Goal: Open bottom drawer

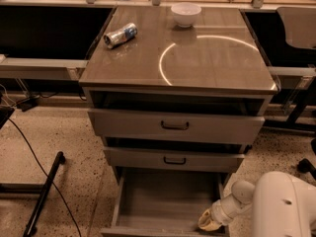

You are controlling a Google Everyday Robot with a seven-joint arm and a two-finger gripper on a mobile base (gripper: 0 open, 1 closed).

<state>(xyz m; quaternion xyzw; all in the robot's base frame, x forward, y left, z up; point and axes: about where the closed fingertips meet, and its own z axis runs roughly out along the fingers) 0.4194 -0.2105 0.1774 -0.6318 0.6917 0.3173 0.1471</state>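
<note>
The bottom drawer (163,201) sits at six o'clock of the grey cabinet (217,68), drawn well out toward me. Its grey floor and side walls show, and its front panel runs along the lower edge of the view with the handle out of sight. The gripper (210,221) is down low at about five o'clock of that drawer, at its front right corner, touching or just beside the right end of the front panel. It is closed, but I cannot tell whether it is clenched on anything. From it a pale wrist climbs toward four o'clock into the bulky white arm (284,206), which fills the lower right corner. Directly above the bottom drawer is the middle drawer (133,158), with a small black handle (175,160) at centre and a dark gap over its top edge. Above that comes the tallest, widest top drawer (128,125), also standing a little proud of the frame. On the cabinet's glossy top a white bowl (185,14) stands at twelve o'clock. A dented can (120,35) lies on its side at ten o'clock, well apart from the bowl. A bright ring of reflected light (163,63) curves across the right half. At eight o'clock, on the speckled floor (74,147), lies a black stand leg (44,194).
</note>
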